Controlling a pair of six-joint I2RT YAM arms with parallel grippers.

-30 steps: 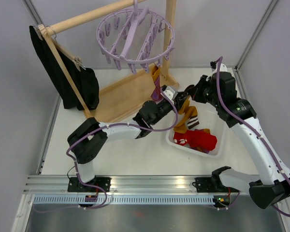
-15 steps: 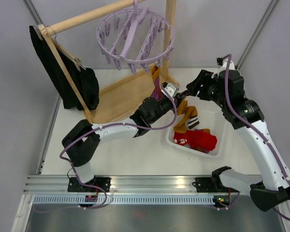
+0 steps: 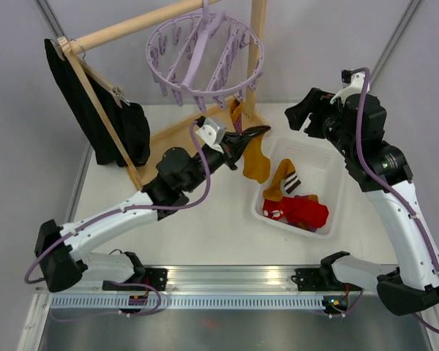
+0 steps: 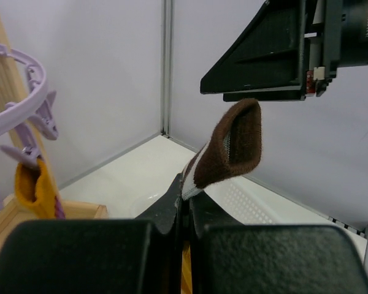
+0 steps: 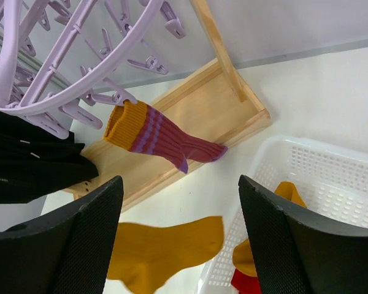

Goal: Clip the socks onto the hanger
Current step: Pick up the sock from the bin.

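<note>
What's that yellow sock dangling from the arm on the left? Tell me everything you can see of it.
The yellow sock is a small, mustard-coloured, finely ribbed knit with a dark brown cuff. The left end effector is shut on it just below the cuff, which gapes open above the fingers, while the rest hangs limp beneath. It hangs between the wooden base and the white basket. Whether its toe reaches the table I cannot tell.

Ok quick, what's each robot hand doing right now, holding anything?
Left gripper: shut, holding the yellow sock.
Right gripper: open, holding nothing.
</note>
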